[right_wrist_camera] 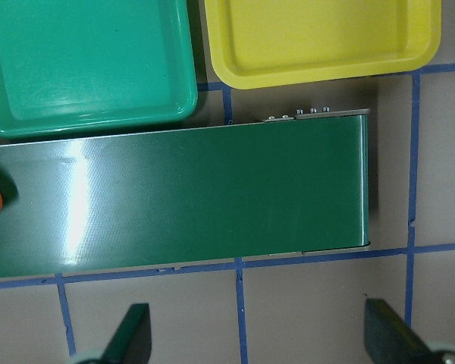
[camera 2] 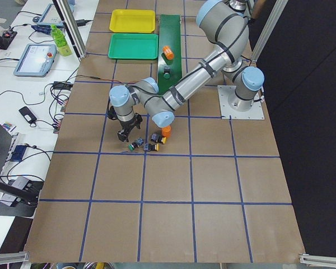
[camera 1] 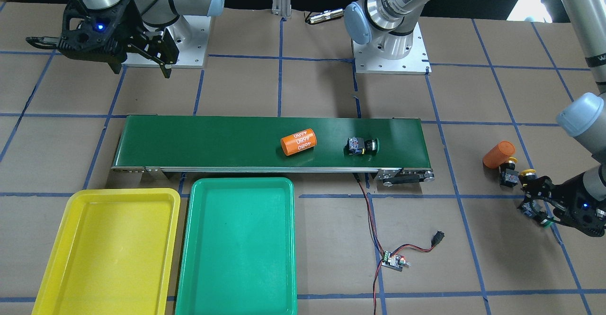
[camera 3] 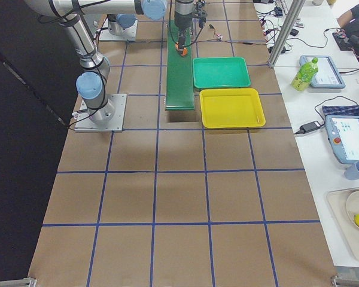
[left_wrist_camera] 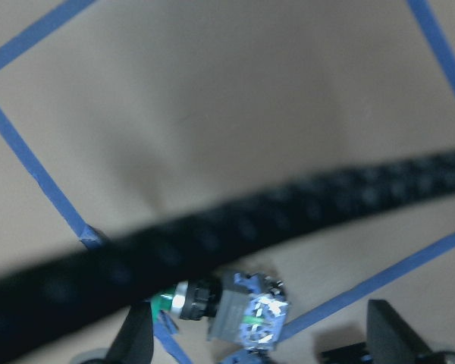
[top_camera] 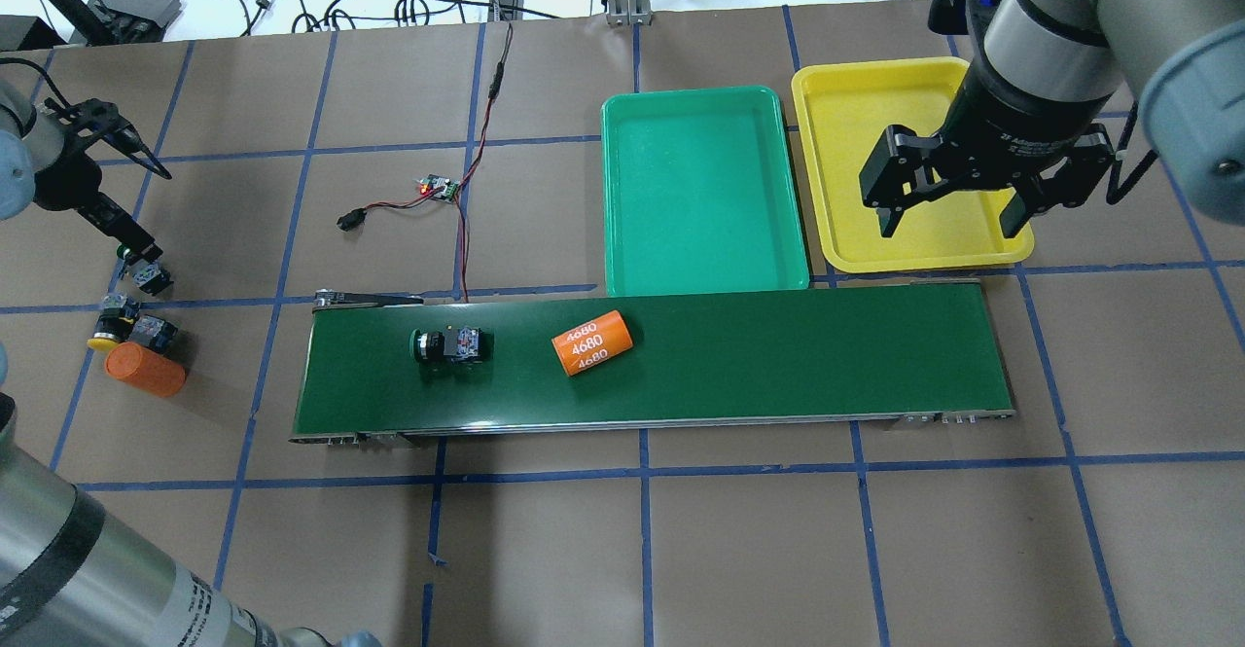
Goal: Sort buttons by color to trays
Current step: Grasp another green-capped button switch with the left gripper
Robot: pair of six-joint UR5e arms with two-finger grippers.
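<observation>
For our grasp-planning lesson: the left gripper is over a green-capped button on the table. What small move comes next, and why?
Probably lower the left gripper slightly and shut it on the green-capped button: the wrist view shows its fingers open, the button lying between them, not yet gripped.
</observation>
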